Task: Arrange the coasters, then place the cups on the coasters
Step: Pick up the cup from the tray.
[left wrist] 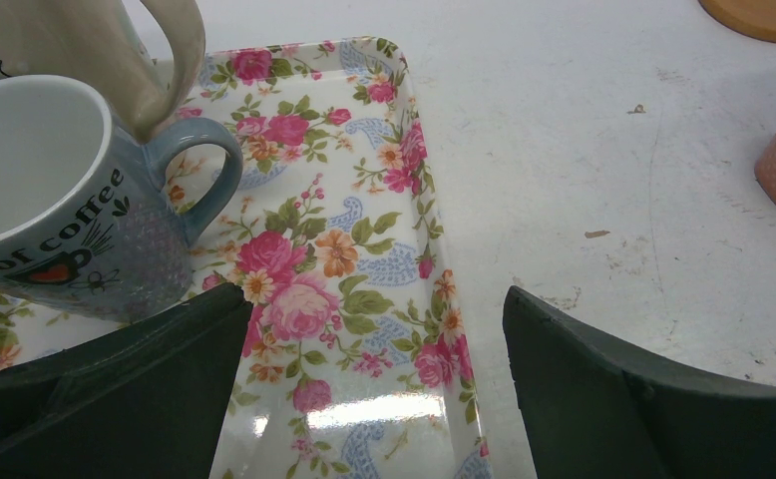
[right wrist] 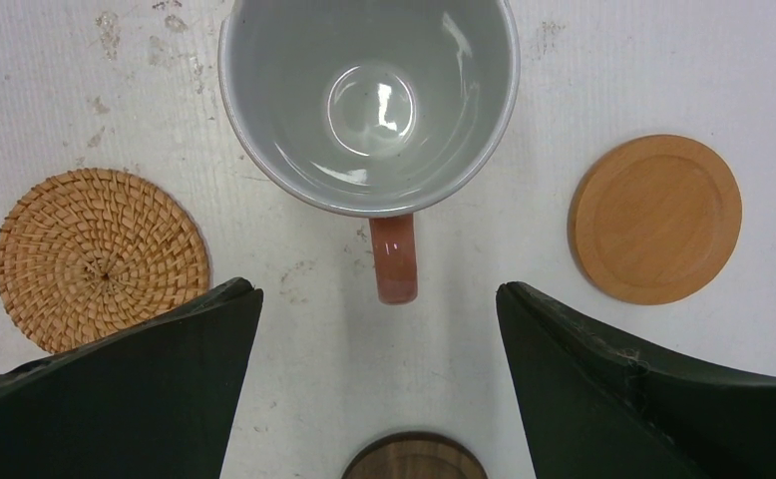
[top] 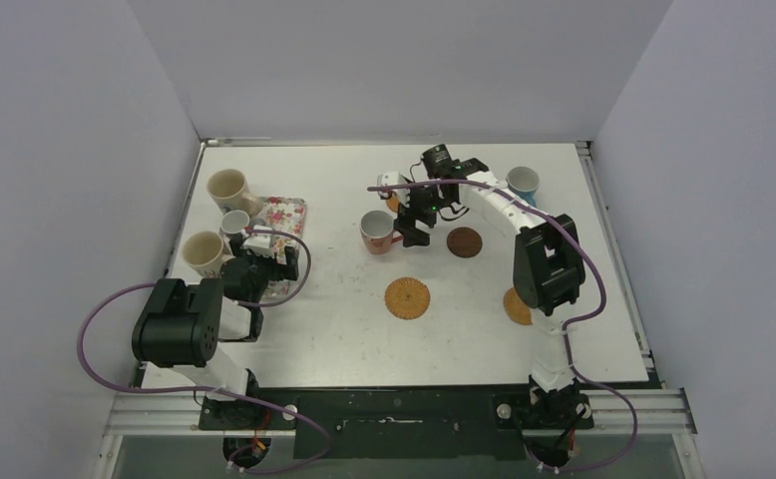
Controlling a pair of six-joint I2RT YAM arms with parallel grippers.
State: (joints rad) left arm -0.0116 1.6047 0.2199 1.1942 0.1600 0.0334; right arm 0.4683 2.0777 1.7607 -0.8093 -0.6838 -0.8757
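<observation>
Right gripper (right wrist: 376, 289) jaws wide apart, empty; handle of salmon-pink mug (right wrist: 369, 100) between them, untouched. Left gripper (left wrist: 374, 291) likewise wide, empty, above floral tray (left wrist: 364, 230) beside grey mug (left wrist: 55, 200).

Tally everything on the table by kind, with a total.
Cups: 5 (far cream cup, near cream cup, grey cup, pink cup, blue cup)
Coasters: 4 in view (woven coaster, dark coaster, wooden coaster, half-hidden coaster)
Tray: 1
Total: 10
</observation>
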